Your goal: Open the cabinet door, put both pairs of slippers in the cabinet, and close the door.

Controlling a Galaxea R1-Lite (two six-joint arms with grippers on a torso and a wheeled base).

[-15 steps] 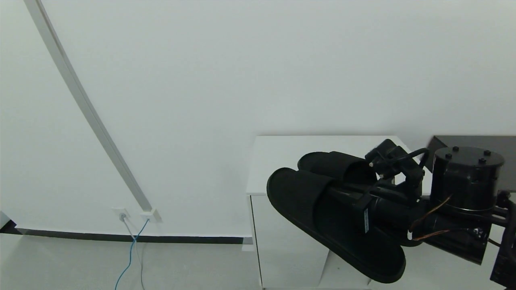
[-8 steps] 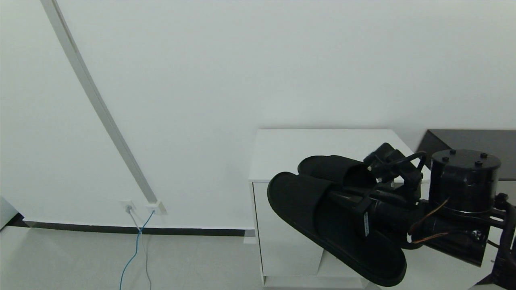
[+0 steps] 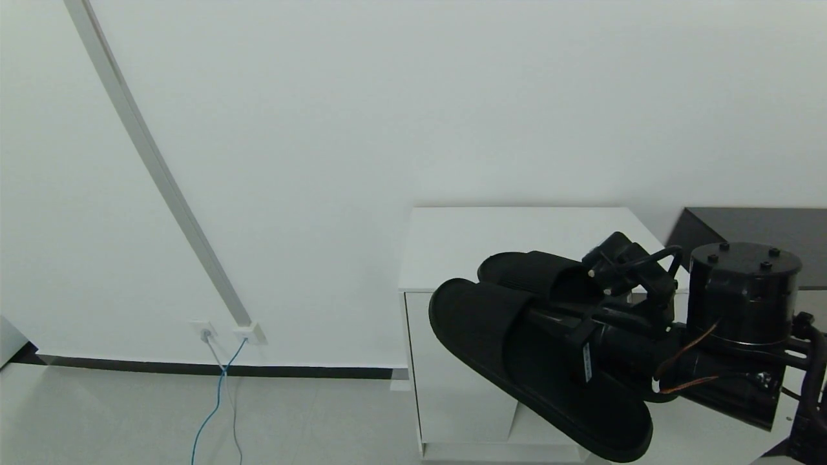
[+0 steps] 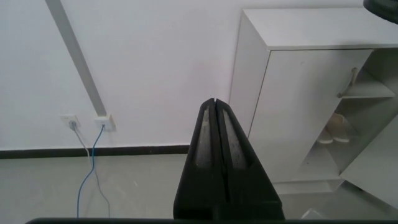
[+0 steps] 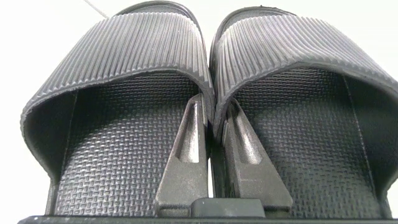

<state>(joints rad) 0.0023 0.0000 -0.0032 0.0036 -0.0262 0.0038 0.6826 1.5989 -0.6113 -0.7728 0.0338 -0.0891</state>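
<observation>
The two fingers [image 5: 183, 162] of the right gripper [image 5: 214, 102] are standing narrow, close to each other. One finger is sitting inside each shoe of the pair of black slippers [image 5: 124, 81]. Together they are pinching the two inner strap walls, which are touching each other between them. The ribbed straps are arching over the fingers.

In the head view this pair is hanging in the air at about 4 o'clock, in front of the white cabinet [image 3: 517, 236]. The toes are pointing toward about 10 o'clock. The nearer slipper is tilting, with its heel going down toward 5 o'clock. The black pair is covering part of the cabinet front, and I cannot tell whether it is touching it.

The fingers [image 4: 204, 143] of the left gripper [image 4: 215, 102] are pressing flat against each other, and nothing is lying between them. Beyond them the cabinet is showing a front panel with a handle [image 4: 351, 81]. Just beside the handle the inside is lying open to view. A pale pair of slippers [image 4: 336, 127] is resting there, under a shelf.

On the wall, at about 8 o'clock in the head view, a wall socket [image 3: 200, 334] is sitting near the floor. A blue cable [image 3: 213, 400] is hanging down from beside it. A grey strip [image 3: 148, 161] is running up the wall toward 11 o'clock.
</observation>
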